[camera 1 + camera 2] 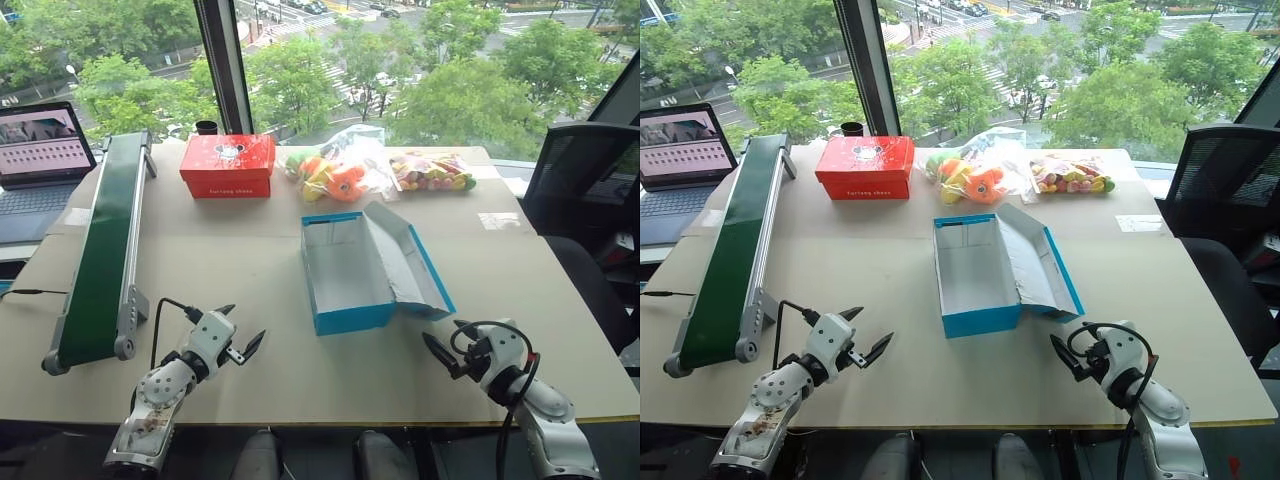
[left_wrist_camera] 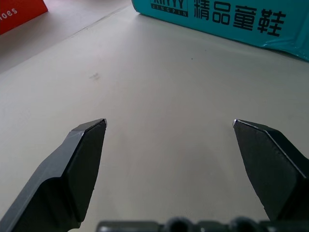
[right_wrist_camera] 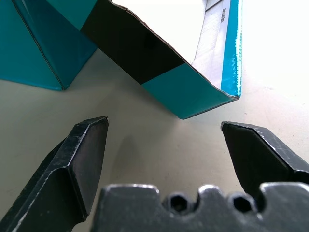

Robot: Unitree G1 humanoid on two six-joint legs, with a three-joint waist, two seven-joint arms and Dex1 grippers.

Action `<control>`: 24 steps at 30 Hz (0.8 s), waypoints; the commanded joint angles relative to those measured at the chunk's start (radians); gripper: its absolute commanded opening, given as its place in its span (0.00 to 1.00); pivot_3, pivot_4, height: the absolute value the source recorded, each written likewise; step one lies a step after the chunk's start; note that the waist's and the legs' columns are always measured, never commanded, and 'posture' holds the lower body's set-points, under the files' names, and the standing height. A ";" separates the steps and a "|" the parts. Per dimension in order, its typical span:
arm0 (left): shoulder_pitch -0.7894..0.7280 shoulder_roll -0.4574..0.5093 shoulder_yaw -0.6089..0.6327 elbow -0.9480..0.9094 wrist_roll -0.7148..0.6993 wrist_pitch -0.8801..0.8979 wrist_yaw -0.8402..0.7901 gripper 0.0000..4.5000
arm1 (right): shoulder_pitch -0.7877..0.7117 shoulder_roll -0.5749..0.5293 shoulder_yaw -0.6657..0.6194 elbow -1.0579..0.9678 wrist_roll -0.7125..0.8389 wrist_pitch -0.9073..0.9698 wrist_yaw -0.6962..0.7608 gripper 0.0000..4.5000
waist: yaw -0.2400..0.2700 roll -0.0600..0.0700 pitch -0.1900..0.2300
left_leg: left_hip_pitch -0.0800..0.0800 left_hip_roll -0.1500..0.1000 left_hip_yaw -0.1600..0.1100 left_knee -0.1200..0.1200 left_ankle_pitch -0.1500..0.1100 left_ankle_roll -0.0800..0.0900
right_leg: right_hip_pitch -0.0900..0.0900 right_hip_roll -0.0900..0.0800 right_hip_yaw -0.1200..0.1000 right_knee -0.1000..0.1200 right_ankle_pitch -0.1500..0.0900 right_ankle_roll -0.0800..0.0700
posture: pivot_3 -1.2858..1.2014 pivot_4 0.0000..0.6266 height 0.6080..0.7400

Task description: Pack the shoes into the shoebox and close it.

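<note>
At the near edge of the bench (image 1: 300,380) both arms hang low with nothing in them: the left end effector (image 1: 243,330) has its two black fingers spread wide over bare surface, and the right end effector (image 1: 447,345) is likewise spread wide and empty, pointing toward the shoebox's near corner. Just beyond them, in the middle of the bench, the shoebox (image 1: 345,275) lies open, its pale inside bare and its hinged lid (image 1: 405,255) folded out to the robot's right, resting slanted against the bench. No red shoes can be made out anywhere, in the box or beside it, so I judge the packing has not begun; both shoes are yet to be found, placed inside, and the lid swung shut. Farther back sit a red box (image 1: 228,165), a clear bag of orange-yellow toys (image 1: 335,175) and a second clear bag of small coloured pieces (image 1: 432,172). A green conveyor (image 1: 105,250) runs along the robot's left side, with a laptop (image 1: 40,165) beyond it.
</note>
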 commanded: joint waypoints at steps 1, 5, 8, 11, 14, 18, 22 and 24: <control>-0.036 -0.009 0.006 -0.035 -0.021 0.012 0.000 1.00 | 0.010 -0.011 -0.056 -0.012 0.026 -0.035 -0.005 0.98 | 0.000 0.000 0.000 | 0.000 0.000 0.000 0.000 0.000 0.000 | 0.000 0.000 0.000 0.000 0.000 0.000 | 0.52 0.24 0.99; -0.154 -0.031 0.065 -0.042 -0.084 0.067 0.030 1.00 | 0.006 -0.083 -0.178 0.001 0.075 -0.014 -0.003 0.98 | 0.020 0.000 0.000 | -0.001 0.000 0.000 0.001 0.000 0.000 | 0.000 0.000 -0.001 0.000 0.000 0.001 | 0.52 0.24 0.99; -0.245 -0.028 0.107 -0.057 -0.111 0.087 0.055 1.00 | -0.048 -0.136 -0.233 -0.018 0.117 0.036 -0.011 0.98 | 0.020 0.000 0.000 | -0.001 0.000 0.000 0.002 0.000 0.000 | 0.001 0.000 0.000 0.000 0.001 0.001 | 0.52 0.24 0.99; -0.355 -0.022 0.140 -0.067 -0.114 0.111 0.093 1.00 | -0.180 -0.200 -0.238 -0.084 0.160 0.131 -0.018 0.98 | 0.005 0.000 0.001 | 0.000 0.000 0.000 0.002 0.000 0.000 | 0.001 0.001 0.000 0.000 0.001 0.001 | 0.52 0.24 0.99; -0.450 -0.009 0.183 -0.058 -0.091 0.138 0.168 1.00 | -0.350 -0.234 -0.178 -0.153 0.180 0.245 -0.028 0.98 | -0.012 0.000 0.003 | 0.000 -0.001 0.000 0.002 0.000 0.000 | 0.000 0.001 0.002 0.001 0.002 0.003 | 0.52 0.24 0.99; -0.528 0.008 0.257 -0.068 -0.071 0.207 0.286 1.00 | -0.537 -0.207 -0.040 -0.213 0.183 0.390 -0.029 0.98 | -0.012 -0.001 0.003 | 0.000 -0.001 -0.002 0.001 0.000 0.000 | 0.000 0.002 0.003 0.002 0.002 0.003 | 0.52 0.24 0.99; -0.542 0.036 0.356 -0.093 -0.078 0.353 0.395 1.00 | -0.704 -0.111 0.150 -0.236 0.185 0.480 0.019 0.98 | -0.006 -0.003 0.004 | -0.003 -0.001 -0.002 0.002 0.000 0.001 | -0.001 0.002 0.002 0.000 0.006 -0.003 | 0.52 0.24 0.99; -0.520 0.036 0.385 -0.126 -0.103 0.407 0.407 1.00 | -0.746 -0.070 0.184 -0.222 0.189 0.484 0.039 0.98 | -0.006 -0.003 0.005 | -0.005 -0.001 -0.002 0.002 0.000 0.001 | -0.003 0.002 0.003 0.001 0.006 -0.004 | 0.52 0.24 0.99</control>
